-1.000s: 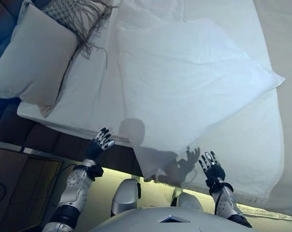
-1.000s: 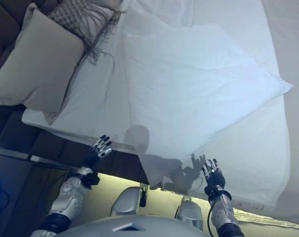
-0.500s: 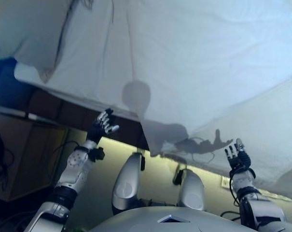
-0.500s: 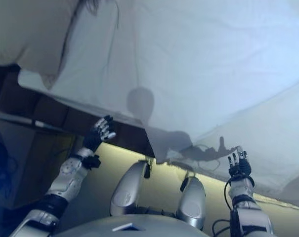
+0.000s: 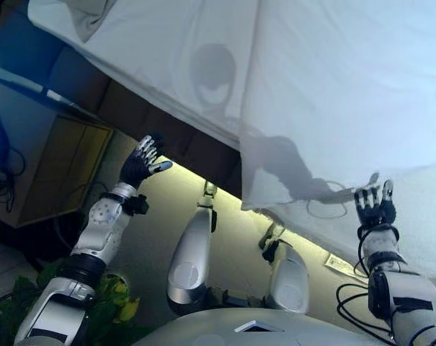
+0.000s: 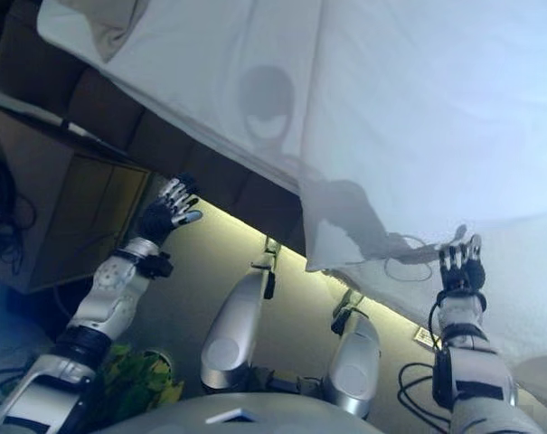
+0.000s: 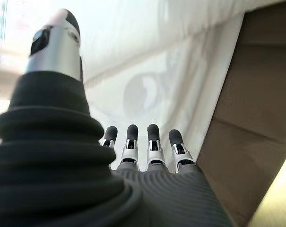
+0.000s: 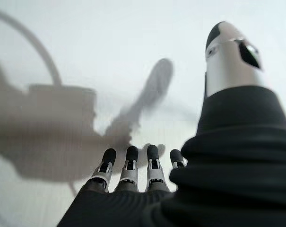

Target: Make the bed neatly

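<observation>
The bed's white duvet (image 5: 326, 86) covers the mattress and hangs over the near edge; a white sheet (image 5: 153, 50) lies under it to the left. My left hand (image 5: 140, 164) is open and empty, raised in front of the dark bed base (image 5: 167, 137), below the sheet's edge. My right hand (image 5: 375, 207) is open and empty, held up just before the hanging duvet edge. In the left wrist view the straight fingers (image 7: 153, 142) point at the sheet and base. In the right wrist view the fingers (image 8: 130, 163) point at white cloth.
A pillow corner (image 5: 88, 16) shows at the top left on the bed. A wooden bedside cabinet (image 5: 52, 166) stands to the left of the bed. A green plant (image 5: 117, 303) sits on the floor at the lower left.
The camera has tilted down, so the bed has slid up in the picture. Both hands stay open and have moved down.
</observation>
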Robot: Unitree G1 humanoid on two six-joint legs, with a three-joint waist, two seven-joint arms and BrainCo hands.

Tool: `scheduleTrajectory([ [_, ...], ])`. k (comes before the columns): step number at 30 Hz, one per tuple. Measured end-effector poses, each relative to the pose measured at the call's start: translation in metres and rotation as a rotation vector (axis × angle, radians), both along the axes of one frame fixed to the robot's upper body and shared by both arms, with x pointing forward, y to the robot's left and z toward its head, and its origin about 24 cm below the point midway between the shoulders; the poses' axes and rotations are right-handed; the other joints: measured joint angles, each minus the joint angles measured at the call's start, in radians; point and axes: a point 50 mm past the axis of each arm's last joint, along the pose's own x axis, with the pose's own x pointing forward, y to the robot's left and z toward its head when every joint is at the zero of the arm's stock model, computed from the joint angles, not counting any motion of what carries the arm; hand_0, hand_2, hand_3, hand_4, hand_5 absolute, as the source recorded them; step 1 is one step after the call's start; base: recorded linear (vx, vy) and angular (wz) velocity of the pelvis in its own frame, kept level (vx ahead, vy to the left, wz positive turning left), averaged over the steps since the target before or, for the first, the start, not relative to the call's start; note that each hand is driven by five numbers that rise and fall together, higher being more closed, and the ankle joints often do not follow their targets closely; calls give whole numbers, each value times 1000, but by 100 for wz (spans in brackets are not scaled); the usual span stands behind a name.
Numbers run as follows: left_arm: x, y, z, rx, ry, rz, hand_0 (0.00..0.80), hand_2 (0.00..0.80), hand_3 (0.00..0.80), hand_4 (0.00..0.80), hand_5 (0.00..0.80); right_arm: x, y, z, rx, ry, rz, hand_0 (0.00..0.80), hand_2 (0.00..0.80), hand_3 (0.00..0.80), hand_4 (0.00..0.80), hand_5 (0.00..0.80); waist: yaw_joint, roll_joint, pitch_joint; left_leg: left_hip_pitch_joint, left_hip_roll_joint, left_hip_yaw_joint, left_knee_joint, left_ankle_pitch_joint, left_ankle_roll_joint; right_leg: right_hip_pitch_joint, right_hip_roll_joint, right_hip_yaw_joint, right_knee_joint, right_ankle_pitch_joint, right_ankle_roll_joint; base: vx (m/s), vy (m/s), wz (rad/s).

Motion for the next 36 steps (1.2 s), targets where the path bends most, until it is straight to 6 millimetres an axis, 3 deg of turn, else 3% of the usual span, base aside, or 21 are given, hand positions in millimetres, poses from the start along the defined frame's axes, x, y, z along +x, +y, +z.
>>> scheduleTrajectory([
  [6,-4,0,2,-39,-3,8,0,0,0,0,0,-8,-12,0,48,44,-39,0,0,0,0,0,19,1,0,0,-16,-4,-12,3,4,8,-9,-8,-19,5,8,38,22,5],
  [15,-5,-5,8,-70,-29,-11,0,0,0,0,0,0,-33,25,14,23,-55,0,0,0,0,0,19,45,21,-20,-54,-25,-14,8,13,-17,-44,-14,16,-8,18,73,45,8],
  [16,-4,-7,8,-74,-28,-12,0,0,0,0,0,-1,-35,26,8,23,-60,72,72,72,72,72,18,48,21,-24,-62,-25,-16,15,19,-23,-47,-15,25,-9,22,35,58,10],
  [19,-5,-8,7,-83,-25,-15,0,0,0,0,0,-5,-41,30,-9,23,-75,800,800,800,800,800,19,55,23,-28,-77,-30,-27,22,26,-27,-65,-18,29,-13,27,56,56,13],
  [30,-7,-5,6,-111,-11,-31,0,0,0,0,0,39,-27,69,-60,-194,84,800,800,800,800,800,58,73,23,-18,-94,-48,-26,25,30,-2,-71,-21,26,-14,40,39,30,7],
  [36,-8,-5,5,-112,-8,-40,0,0,0,0,0,44,-15,62,-112,-134,156,800,800,800,800,800,72,73,23,12,-98,-54,-27,25,30,41,-67,-24,10,-14,41,35,-4,5],
])
